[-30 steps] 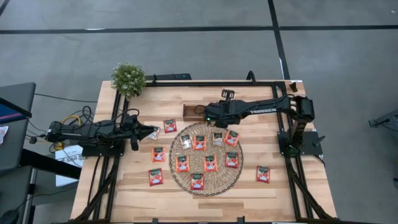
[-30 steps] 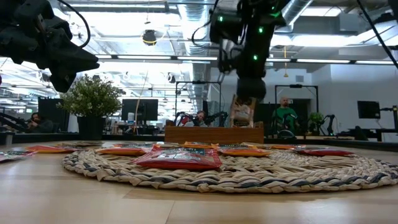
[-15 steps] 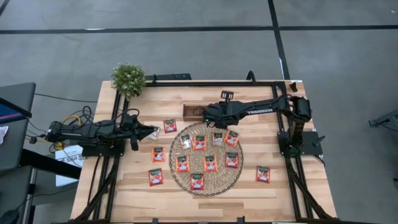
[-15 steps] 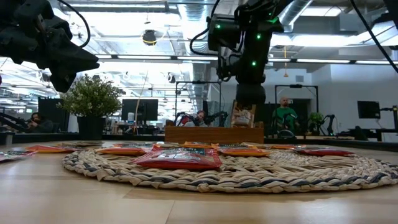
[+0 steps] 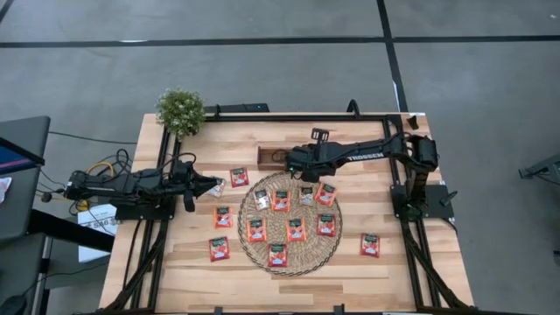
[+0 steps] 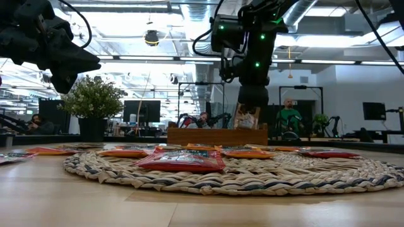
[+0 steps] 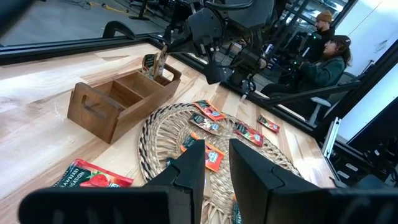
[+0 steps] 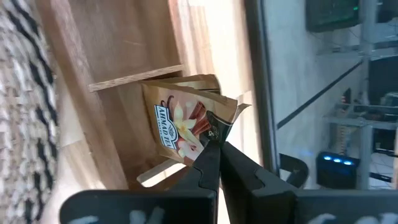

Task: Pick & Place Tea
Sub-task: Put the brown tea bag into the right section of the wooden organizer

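Observation:
My right gripper (image 8: 214, 146) is shut on a pale beige tea sachet (image 8: 180, 121) and hangs over the right end compartment of the small wooden tray (image 5: 269, 156). In the low view the sachet (image 6: 246, 118) dips behind the tray's near wall (image 6: 218, 136). Another beige sachet (image 8: 202, 81) stands behind it in the same compartment. Several red-orange sachets lie flat on the round woven mat (image 5: 290, 254), and others lie on the bare table, such as one (image 5: 239, 177) near my left gripper (image 7: 216, 165). That gripper waits open and level at the table's left. My right gripper pinches the beige sachet by its upper edge, near a corner (image 8: 208, 127), between its two fingertips. The fingers slant down from the table's right side. The sachet hangs below them, tilted, with its lower part inside the tray's compartment. Whether it touches the bottom I cannot tell.
A potted plant (image 5: 180, 111) stands at the table's far left corner. Loose red sachets lie left of the mat (image 5: 219, 248) and right of it (image 5: 370, 244). People sit in the room beyond the table (image 7: 323, 59).

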Available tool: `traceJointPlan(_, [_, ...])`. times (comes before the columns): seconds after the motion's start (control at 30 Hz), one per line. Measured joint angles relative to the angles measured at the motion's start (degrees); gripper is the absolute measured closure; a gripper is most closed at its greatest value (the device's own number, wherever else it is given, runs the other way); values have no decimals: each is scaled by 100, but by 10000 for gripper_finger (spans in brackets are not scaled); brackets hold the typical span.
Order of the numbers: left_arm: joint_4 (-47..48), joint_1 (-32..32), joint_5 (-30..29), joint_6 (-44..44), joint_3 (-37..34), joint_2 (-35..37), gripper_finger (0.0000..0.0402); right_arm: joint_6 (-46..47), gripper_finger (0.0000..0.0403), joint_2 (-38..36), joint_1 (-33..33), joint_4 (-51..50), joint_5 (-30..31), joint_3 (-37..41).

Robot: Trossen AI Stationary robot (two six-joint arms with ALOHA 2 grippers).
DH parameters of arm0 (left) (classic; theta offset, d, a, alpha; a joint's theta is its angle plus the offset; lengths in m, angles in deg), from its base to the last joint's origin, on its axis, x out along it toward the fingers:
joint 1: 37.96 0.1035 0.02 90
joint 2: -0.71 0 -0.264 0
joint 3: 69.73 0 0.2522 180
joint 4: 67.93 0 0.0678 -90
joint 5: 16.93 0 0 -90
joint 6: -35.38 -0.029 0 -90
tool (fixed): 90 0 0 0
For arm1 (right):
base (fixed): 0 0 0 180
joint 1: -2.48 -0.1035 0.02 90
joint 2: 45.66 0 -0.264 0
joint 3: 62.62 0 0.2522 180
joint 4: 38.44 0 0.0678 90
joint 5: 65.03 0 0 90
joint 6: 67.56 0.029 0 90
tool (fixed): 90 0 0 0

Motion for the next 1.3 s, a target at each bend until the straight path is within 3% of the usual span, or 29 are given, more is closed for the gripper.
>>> traceJointPlan(1.3, [-4,-2,0,11,0,0,337,-201,403,79,149,66,-208,4])
